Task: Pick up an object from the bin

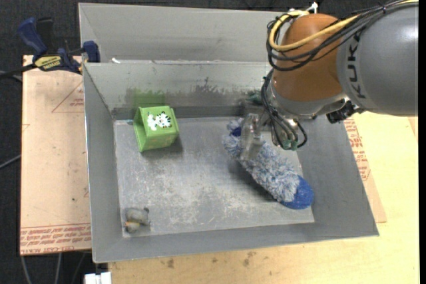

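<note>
Bin (200, 193): grey metal, floor scuffed and mostly bare, three loose things in it, well apart from each other.

Arm (389, 53): comes in from the right over the bin's right rim. The orange wrist cover (309, 70) hangs above the back-right part of the floor and points down.

Duster (276, 176): fluffy, blue and white, biggest thing in the bin. It lies on the floor right of centre, slanting from upper left to lower right. The lower-right end is a solid blue tip, near the front wall but not touching it. The upper-left end sits right under the wrist.

Gripper (261, 136): down at the duster's upper-left end, in contact with the fluff or just above it. The pile hides the tips, so I can't tell which. I can't tell how wide the claw is set either, or whether it has hold of anything. The duster lies flat on the floor along its visible length, not lifted.

Cube (156, 128): green with a white patch with dark marks on top. It sits in the back-left of the floor, just in front of the back wall and close to the left wall, turned slightly off square. It's well clear of the gripper.

Small lump (136, 218): grey-tan, front-left corner, close to the front wall. Probably a small toy or stone, but it's too small to make out.
</note>
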You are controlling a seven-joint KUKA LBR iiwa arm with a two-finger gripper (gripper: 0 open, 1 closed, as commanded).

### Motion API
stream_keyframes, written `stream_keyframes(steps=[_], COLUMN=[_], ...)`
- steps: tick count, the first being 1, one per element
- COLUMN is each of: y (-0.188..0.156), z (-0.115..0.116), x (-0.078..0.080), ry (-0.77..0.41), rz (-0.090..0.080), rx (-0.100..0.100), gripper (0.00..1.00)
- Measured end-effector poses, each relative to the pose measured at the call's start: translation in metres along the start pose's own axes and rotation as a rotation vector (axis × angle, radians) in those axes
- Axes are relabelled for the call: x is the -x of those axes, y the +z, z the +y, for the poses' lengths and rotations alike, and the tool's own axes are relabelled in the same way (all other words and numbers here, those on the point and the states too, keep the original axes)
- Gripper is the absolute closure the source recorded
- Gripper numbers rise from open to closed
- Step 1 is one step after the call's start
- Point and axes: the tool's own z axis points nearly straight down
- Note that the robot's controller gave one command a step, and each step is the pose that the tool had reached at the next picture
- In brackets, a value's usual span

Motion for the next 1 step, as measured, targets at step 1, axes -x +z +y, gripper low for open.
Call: stream_keyframes(steps=[1], y=[-0.0407], z=[0.0015], x=[0.0022], ry=[-0.002], rz=[-0.011], rx=[0.002], gripper=[1.00])
